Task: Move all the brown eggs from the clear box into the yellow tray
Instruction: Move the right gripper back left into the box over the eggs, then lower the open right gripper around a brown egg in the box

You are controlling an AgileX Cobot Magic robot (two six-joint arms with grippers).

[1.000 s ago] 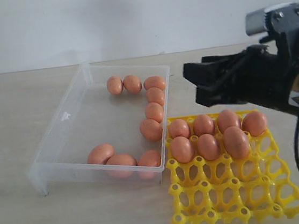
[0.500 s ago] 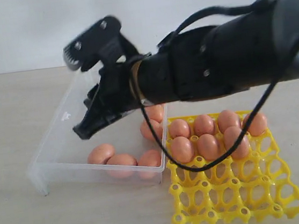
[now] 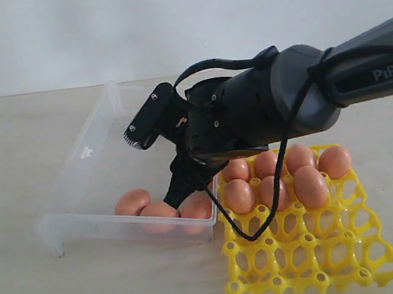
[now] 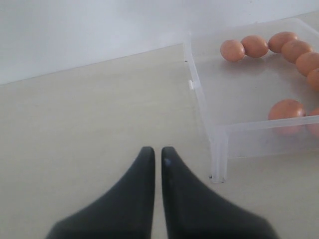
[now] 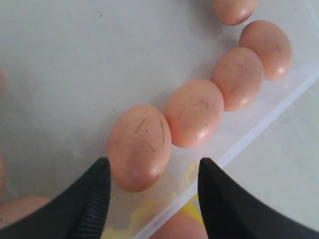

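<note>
My right gripper (image 3: 175, 192) reaches across into the clear box (image 3: 77, 157) and hangs open at its near right corner. In the right wrist view the gripper (image 5: 153, 164) stands just short of a brown egg (image 5: 139, 147), the end of a row of eggs (image 5: 194, 113) along the box wall (image 5: 264, 124). Three more brown eggs (image 3: 159, 211) lie along the front wall. The yellow tray (image 3: 301, 252) holds several eggs (image 3: 272, 191) in its two far rows. My left gripper (image 4: 157, 149) is shut, empty, over bare table beside the box corner (image 4: 218, 149).
The tray sits tight against the box's right side, its front rows of cells (image 3: 324, 267) open. The right arm's black cable (image 3: 227, 228) loops down over the tray's left edge. A pale wall (image 3: 168, 22) runs behind the table.
The right arm swung from above the tray leftwards over the box, then dropped to the box's near right corner. Its jaws stand narrower than half a second ago.
</note>
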